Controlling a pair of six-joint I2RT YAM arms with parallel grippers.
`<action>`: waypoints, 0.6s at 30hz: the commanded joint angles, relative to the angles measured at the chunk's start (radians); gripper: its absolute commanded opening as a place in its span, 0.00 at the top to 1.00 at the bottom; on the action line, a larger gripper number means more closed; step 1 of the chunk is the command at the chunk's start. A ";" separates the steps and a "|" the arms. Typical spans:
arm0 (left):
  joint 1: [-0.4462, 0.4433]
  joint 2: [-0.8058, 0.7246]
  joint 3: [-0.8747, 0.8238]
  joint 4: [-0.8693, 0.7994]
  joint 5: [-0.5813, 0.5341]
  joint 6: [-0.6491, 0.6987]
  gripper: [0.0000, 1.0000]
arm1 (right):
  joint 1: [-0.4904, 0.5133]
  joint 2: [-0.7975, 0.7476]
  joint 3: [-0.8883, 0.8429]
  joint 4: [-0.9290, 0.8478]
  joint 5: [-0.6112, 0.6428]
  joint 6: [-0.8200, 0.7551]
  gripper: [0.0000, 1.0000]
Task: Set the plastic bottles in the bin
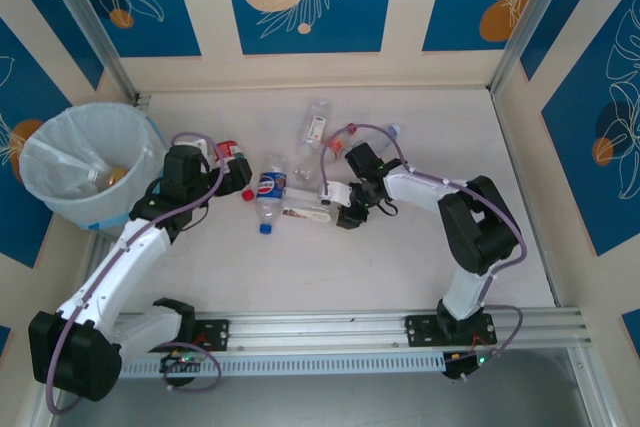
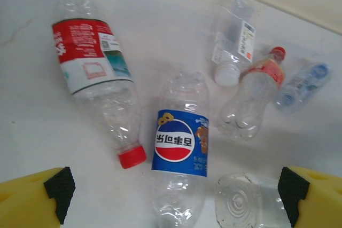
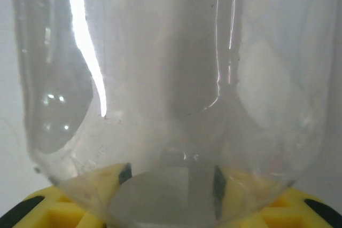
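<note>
A clear bottle (image 1: 303,210) is on its side, seen against the white table (image 1: 400,267), in the middle of the workspace. The right gripper (image 1: 339,209) is closed on one end of it. In the right wrist view the clear bottle (image 3: 171,78) sits between the yellow fingers (image 3: 48,206), and its wall is pressed in where they meet it. Whether it is lifted or resting on the table cannot be told.

Just left of it lies a Pepsi bottle (image 1: 270,190), its blue cap towards the near edge. Beside that, further left, is a red-label bottle (image 1: 233,155) with a red cap. Behind these, towards the back wall, a white-label bottle (image 1: 314,131) lies close beside another. A red-cap bottle (image 1: 333,147) and a blue bottle (image 1: 391,132) lie near the right arm's wrist.

In the left wrist view the red-label bottle (image 2: 93,73) and the Pepsi bottle (image 2: 180,148) lie side by side, not touching. The white-label bottle (image 2: 233,44), red-cap bottle (image 2: 255,97) and blue bottle (image 2: 302,85) lie beyond them.

The left gripper (image 1: 236,179) sits by the red-label bottle. Its jaws are spread wide with nothing between them, seen as the left gripper (image 2: 175,196) from its own camera, where the two black pads (image 2: 59,188) stand at opposite edges.

The bin (image 1: 60,129) stands at the far left of the table, lined with a pale bag, well apart from the bottles on the table
</note>
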 commanded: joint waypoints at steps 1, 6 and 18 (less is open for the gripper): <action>-0.009 -0.025 0.012 0.016 0.128 -0.071 0.01 | -0.003 -0.074 -0.028 0.047 -0.105 0.092 1.00; -0.012 -0.071 -0.054 0.096 0.215 -0.194 0.01 | 0.031 -0.154 -0.068 0.160 -0.051 0.299 1.00; -0.094 -0.004 -0.077 0.283 0.257 -0.270 0.01 | 0.220 -0.160 -0.067 0.330 0.172 0.595 1.00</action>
